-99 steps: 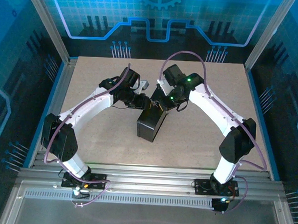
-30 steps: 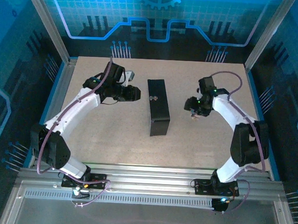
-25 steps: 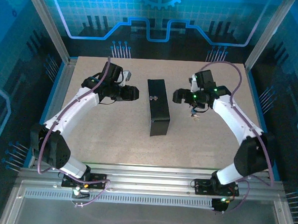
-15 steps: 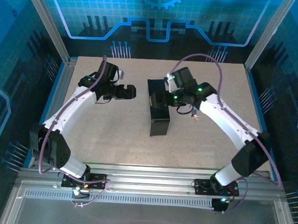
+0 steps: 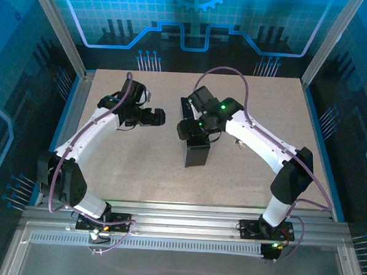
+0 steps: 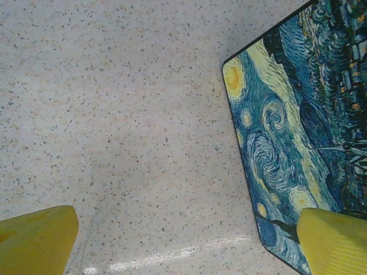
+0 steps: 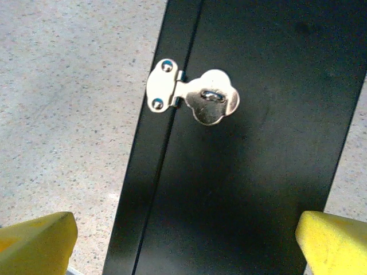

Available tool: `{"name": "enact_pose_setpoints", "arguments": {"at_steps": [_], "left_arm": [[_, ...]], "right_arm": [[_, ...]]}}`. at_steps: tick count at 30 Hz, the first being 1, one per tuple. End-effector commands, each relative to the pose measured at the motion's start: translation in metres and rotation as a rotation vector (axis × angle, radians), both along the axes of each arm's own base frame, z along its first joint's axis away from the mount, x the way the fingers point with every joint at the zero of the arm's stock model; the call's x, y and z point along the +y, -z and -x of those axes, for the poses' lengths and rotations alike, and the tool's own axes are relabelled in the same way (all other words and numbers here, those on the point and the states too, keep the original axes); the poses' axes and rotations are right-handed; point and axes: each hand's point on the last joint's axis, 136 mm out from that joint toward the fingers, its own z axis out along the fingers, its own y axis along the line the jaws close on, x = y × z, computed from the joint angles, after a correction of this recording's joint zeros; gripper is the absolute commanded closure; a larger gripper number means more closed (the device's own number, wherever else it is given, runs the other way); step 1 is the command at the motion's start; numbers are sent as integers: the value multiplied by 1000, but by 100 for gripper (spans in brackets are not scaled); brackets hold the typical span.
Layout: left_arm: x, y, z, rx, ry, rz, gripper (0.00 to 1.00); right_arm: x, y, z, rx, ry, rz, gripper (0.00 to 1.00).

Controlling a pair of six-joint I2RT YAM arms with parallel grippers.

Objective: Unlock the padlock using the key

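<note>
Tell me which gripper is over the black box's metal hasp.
The right gripper: it hangs open above the box, its wrist camera looking down on the silver hasp. The left gripper sits beside the box.

Twin white-and-black arms, trailing purple cable

The left arm (image 5: 88,132) and right arm (image 5: 257,138) wore glossy white shells between bulky black joints, each bolted to a black base plate (image 5: 99,219) at the bottom of the frame. Thin purple cables (image 5: 224,68) looped along both arms, and green indicator lights (image 5: 222,105) glowed on the right arm's black wrist near centre frame. Wrist cameras caught blunt yellow finger pads (image 6: 37,240) in the lower corners, one faintly ribbed.
</note>
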Motion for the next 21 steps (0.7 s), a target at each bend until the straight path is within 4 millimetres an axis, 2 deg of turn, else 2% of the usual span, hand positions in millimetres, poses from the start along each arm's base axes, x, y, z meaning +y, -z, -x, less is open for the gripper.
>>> {"name": "enact_pose_setpoints", "arguments": {"at_steps": [1,4,10,14,17,21], "left_arm": [[4,-10,1,-38,8,-8,1],[6,-11,3,-41,7,-13,1],[5,-16,2,-52,8,-6,1],[3,-16,1,-49,10,10,1],[2,-17,1,-50,13,15,1],[2,-17,2,-49,14,13,1]], "right_arm": [[-19,31,13,100,44,136,0],[-18,27,12,83,46,123,0],[-7,-16,6,-28,12,49,0],[-2,-33,3,-68,0,30,0],[1,-36,2,-80,-12,32,0],[3,-23,3,-44,-15,52,0]]}}
